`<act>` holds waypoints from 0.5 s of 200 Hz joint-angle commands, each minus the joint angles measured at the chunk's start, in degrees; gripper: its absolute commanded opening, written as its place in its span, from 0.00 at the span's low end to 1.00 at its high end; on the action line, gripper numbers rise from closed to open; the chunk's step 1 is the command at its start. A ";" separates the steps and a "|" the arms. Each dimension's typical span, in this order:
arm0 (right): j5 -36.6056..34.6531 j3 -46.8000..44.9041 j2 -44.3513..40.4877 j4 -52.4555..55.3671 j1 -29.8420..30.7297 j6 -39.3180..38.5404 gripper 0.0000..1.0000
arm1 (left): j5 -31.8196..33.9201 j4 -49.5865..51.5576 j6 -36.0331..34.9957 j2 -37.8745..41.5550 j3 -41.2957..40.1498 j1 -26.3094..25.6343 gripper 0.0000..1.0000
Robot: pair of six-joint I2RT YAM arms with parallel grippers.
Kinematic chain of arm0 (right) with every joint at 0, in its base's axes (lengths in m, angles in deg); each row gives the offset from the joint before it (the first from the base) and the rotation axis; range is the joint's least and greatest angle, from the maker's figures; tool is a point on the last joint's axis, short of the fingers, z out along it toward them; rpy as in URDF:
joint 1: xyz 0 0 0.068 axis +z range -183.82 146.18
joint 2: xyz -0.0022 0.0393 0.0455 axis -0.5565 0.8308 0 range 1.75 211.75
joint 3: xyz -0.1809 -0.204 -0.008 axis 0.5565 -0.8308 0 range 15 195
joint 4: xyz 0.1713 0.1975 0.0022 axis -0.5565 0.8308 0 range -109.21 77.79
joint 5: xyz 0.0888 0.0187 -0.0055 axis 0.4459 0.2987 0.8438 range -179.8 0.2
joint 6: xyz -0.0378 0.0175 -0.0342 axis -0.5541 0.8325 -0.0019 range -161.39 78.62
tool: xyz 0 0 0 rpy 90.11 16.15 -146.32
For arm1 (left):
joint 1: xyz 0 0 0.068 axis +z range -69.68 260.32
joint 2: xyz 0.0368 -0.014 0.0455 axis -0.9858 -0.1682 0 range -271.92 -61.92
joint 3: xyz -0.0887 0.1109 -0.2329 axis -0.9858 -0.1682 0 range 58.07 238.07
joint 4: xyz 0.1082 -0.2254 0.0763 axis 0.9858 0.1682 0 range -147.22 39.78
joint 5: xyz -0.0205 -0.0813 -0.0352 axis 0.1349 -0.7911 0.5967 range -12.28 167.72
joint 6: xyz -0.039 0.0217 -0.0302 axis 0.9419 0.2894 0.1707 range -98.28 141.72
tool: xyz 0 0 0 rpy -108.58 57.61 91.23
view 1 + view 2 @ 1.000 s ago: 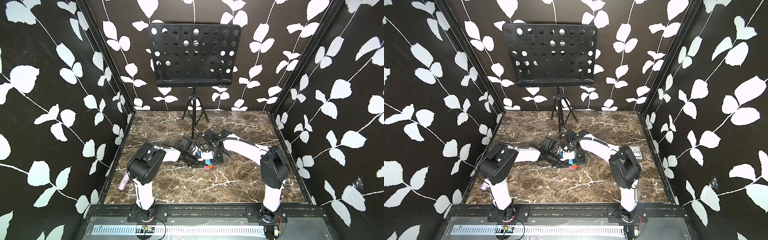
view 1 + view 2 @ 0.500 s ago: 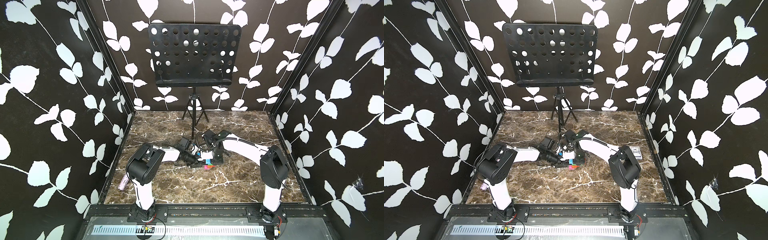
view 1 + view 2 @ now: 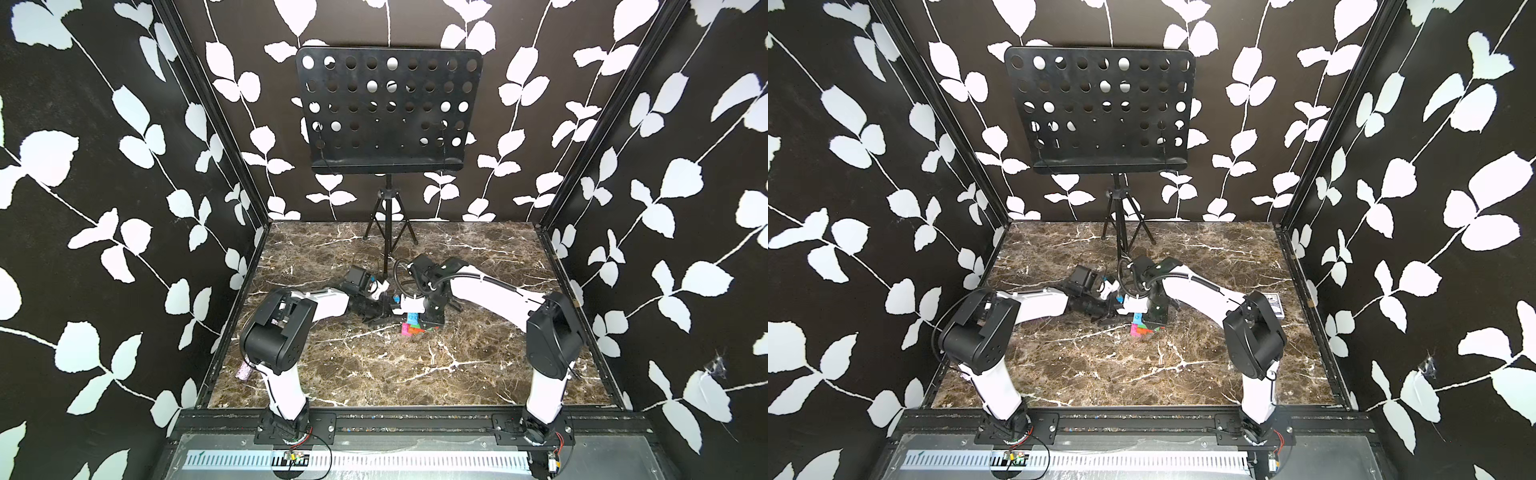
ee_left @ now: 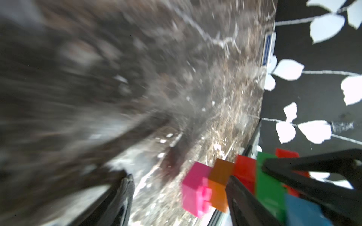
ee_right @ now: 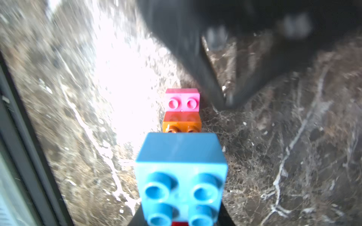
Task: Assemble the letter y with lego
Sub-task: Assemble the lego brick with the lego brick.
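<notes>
Since a second ago the left gripper [image 3: 379,319] has spread its black fingers and eased off the small multicoloured plastic-brick letter y [image 3: 411,327]. In both top views the letter sits just below the centre of the frame, low over the brown marble tabletop [image 3: 415,374]. The right gripper [image 3: 432,318] is clamped on its right-hand side. Whether the letter touches the marble cannot be told from here.

The left wrist view shows the letter at the lower right of the frame. A square pink brick [image 4: 195,187], a square orange brick [image 4: 221,174], a red-orange brick [image 4: 245,172], a long green bar [image 4: 268,184] and a blue brick [image 4: 301,211] are all joined. The left gripper stands wide, with the pink end between its fingers [image 4: 125,195] and clear of the lower-left one.

The right wrist view has the blue brick [image 5: 181,176] large at the lower centre, pinched on both sides by the right gripper. Orange and pink run in line above it.

The last brick looks pressed home, so releasing it seems to be the step in hand. Next, the left arm should back straight away without nudging the stem. The right gripper can then lay the letter flat and let go.
</notes>
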 commanded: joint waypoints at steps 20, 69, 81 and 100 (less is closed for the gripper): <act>10.27 -2.87 -5.45 -2.00 -3.19 11.25 0.26 | -1.05 2.93 -11.05 6.99 4.29 4.64 0.75; 21.36 -9.67 -8.18 -15.51 -8.17 37.79 0.24 | -7.08 13.71 -48.64 12.29 10.70 4.69 0.73; 24.04 -10.77 -8.31 -18.26 -8.73 43.07 0.24 | -7.71 18.32 -58.85 13.04 12.28 4.36 0.74; 27.22 -14.18 -9.07 -25.90 -9.31 51.89 0.24 | -7.54 24.87 -74.09 13.90 13.80 3.27 0.74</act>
